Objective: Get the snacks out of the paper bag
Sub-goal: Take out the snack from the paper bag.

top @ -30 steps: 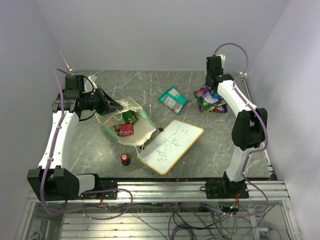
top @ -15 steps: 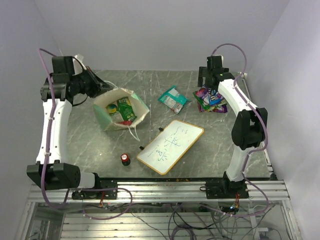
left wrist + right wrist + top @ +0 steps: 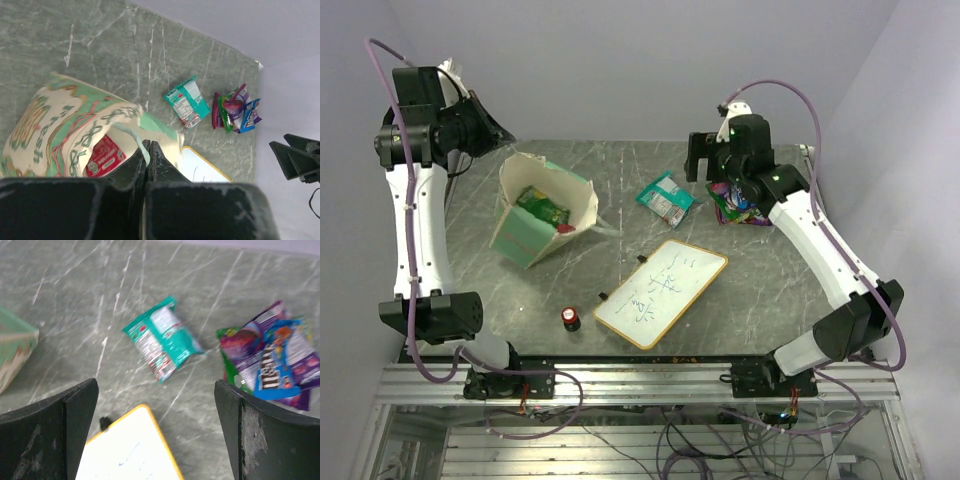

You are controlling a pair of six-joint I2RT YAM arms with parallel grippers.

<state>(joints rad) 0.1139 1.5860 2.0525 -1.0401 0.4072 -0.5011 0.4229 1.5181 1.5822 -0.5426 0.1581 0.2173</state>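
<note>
The paper bag (image 3: 520, 238) is where it starts: the left gripper (image 3: 148, 147) has its jaws pressed together on what looks like the bag's thin handle (image 3: 141, 137), holding it tilted at the left of the table (image 3: 760, 300). The right gripper (image 3: 160, 435) is spread wide with nothing in it, hovering over the snacks already out: a teal packet (image 3: 161, 345) and a multicoloured pile (image 3: 272, 357) near it. Inside the bag a red packet (image 3: 103, 159) and a green packet (image 3: 542, 207) show, so roughly halfway, with at least those two to go.
</note>
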